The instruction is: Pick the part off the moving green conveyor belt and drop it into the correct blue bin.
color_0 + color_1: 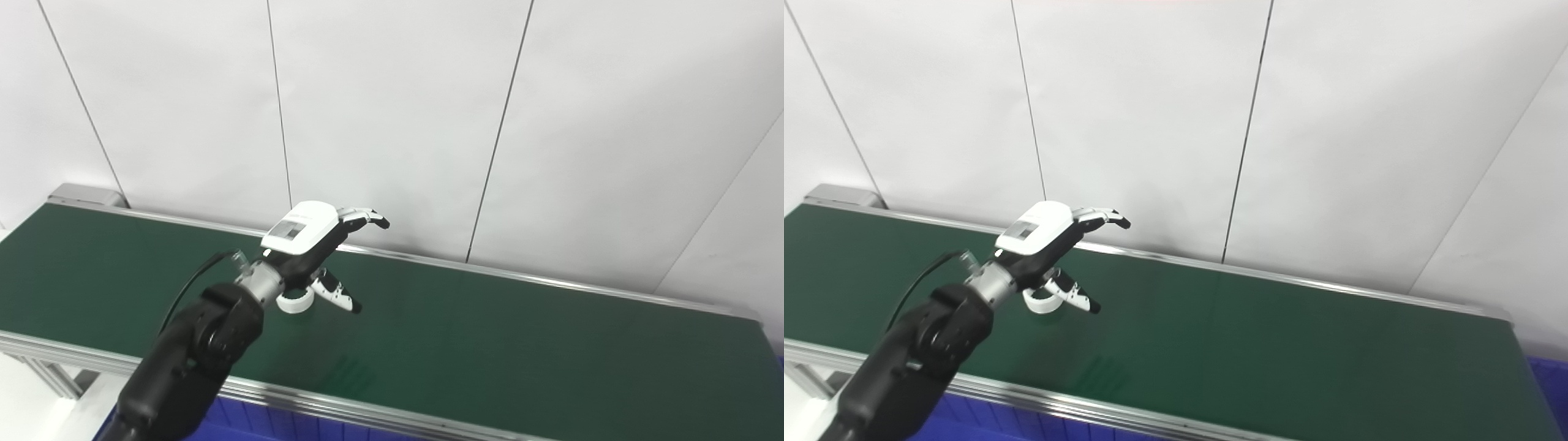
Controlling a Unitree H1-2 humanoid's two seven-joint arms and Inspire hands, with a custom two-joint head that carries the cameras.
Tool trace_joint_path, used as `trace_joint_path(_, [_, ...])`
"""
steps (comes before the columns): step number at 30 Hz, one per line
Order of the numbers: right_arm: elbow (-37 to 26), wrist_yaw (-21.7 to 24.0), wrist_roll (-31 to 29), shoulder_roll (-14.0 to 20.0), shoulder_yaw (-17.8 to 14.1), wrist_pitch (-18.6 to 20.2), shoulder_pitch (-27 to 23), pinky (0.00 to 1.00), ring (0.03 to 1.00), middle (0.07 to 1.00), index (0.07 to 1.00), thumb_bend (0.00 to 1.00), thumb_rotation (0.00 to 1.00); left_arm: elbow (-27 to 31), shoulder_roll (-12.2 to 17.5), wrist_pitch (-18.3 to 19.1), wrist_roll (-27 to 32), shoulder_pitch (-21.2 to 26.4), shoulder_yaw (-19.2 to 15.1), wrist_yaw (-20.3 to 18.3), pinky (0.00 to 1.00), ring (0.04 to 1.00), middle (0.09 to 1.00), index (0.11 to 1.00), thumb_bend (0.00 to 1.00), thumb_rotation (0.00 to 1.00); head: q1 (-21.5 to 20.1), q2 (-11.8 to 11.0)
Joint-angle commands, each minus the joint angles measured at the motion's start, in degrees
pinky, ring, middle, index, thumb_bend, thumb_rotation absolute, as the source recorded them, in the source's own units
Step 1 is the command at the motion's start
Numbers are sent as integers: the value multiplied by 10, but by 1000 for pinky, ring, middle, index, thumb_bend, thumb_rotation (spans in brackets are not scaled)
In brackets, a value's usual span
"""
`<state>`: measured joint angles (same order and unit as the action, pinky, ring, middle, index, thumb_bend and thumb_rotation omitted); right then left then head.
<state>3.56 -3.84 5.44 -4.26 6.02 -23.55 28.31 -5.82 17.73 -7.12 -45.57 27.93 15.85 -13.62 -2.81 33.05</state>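
A white ring-shaped part [295,302] lies on the green conveyor belt [490,343], partly hidden under my left hand [318,251]. That hand hovers just above the part with its fingers stretched toward the wall and its thumb pointing down to the right of the ring, open. The same part [1041,303] shows below the left hand [1053,242] in the right eye view. My right hand is out of view.
The belt runs from upper left to lower right with metal rails along both edges [343,404]. A blue bin [275,425] shows below the near rail, and another blue edge [1549,386] at the far right. A white panelled wall stands behind.
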Motion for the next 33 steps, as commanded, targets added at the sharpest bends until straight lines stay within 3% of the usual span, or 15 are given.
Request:
trace_joint_path(1, [-20, 1, 1, -5, 4, -17, -1, 906, 949, 974, 1000, 862, 1000, -42, 16, -20, -26, 53, 17, 26, 824, 865, 868, 789, 1000, 94, -2, 2])
trace_joint_path(6, [-24, -1, 4, -8, 9, -15, 1, 893, 943, 970, 1000, 869, 1000, -151, 25, -30, -66, 103, 62, 54, 823, 863, 867, 791, 1000, 139, -5, 6])
trace_joint_path(11, [-26, -3, 13, -9, 12, -15, 4, 876, 931, 966, 1000, 868, 1000, -235, 22, -29, -78, 139, 95, 53, 821, 872, 869, 795, 1000, 138, -11, 9])
trace_joint_path(17, [-36, -3, 15, -12, 16, -10, 11, 868, 928, 962, 1000, 860, 1000, -305, 16, -27, -74, 162, 122, 56, 811, 865, 859, 789, 1000, 113, -17, 16])
trace_joint_path(26, [-50, -2, 11, -18, 23, -6, 25, 856, 918, 959, 1000, 866, 1000, -345, 7, 2, -85, 166, 145, 68, 781, 840, 839, 783, 1000, 121, -25, 25])
trace_joint_path(33, [-65, -3, 18, -23, 27, 2, 35, 837, 911, 955, 1000, 880, 1000, -369, -4, -10, -60, 151, 139, 81, 742, 804, 797, 766, 1000, 92, -35, 33])
